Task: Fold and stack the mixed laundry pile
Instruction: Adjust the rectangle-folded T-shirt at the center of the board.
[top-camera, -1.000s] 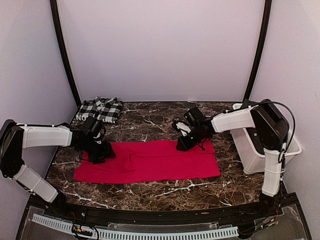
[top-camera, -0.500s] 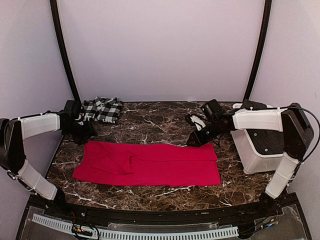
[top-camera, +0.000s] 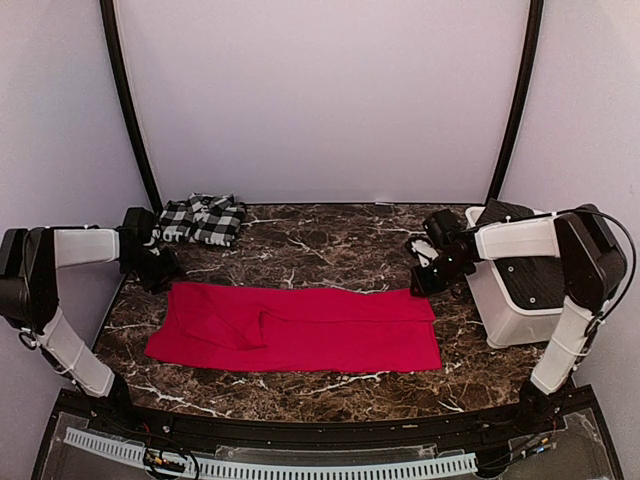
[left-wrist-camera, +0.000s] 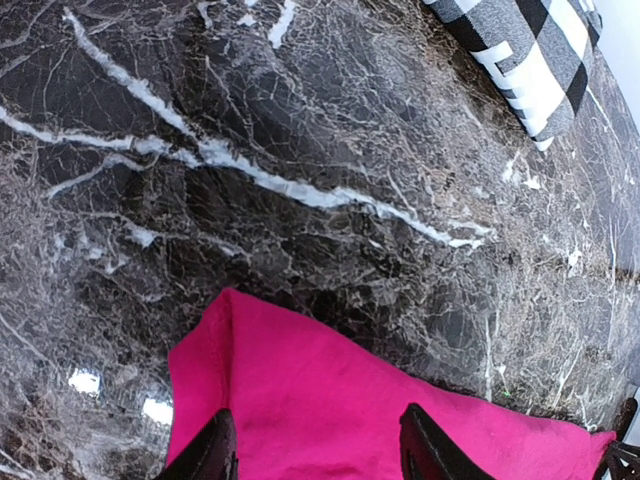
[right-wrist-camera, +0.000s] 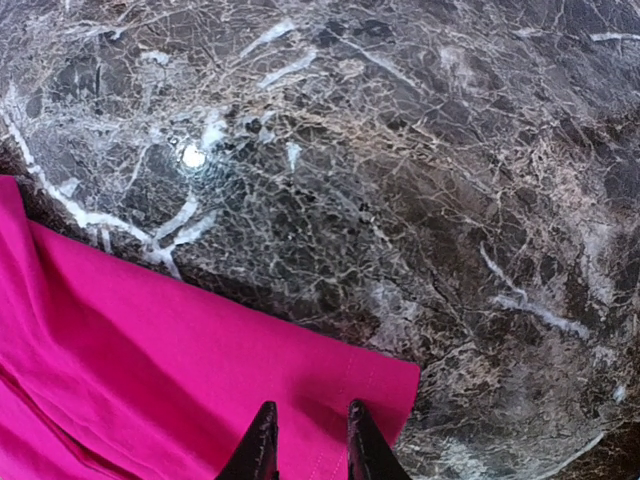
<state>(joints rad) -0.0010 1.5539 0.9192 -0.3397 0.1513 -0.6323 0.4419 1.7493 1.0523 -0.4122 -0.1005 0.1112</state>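
The bright red garment lies spread flat on the marble table. The black-and-white checked garment sits folded at the back left, and its edge shows in the left wrist view. My left gripper hovers at the red garment's far left corner, its jaws wide apart with nothing held. My right gripper is at the far right corner. Its fingers stand a narrow gap apart above the cloth, which lies flat beneath them.
A white plastic bin stands at the right edge, under my right arm's elbow. Black frame posts rise at the back left and back right. Bare marble shows behind the red garment and along the front edge.
Both grippers have left the red garment's far edge and moved outward, the left back-left and the right to the right, each ending at a far corner. The garment stays flat.
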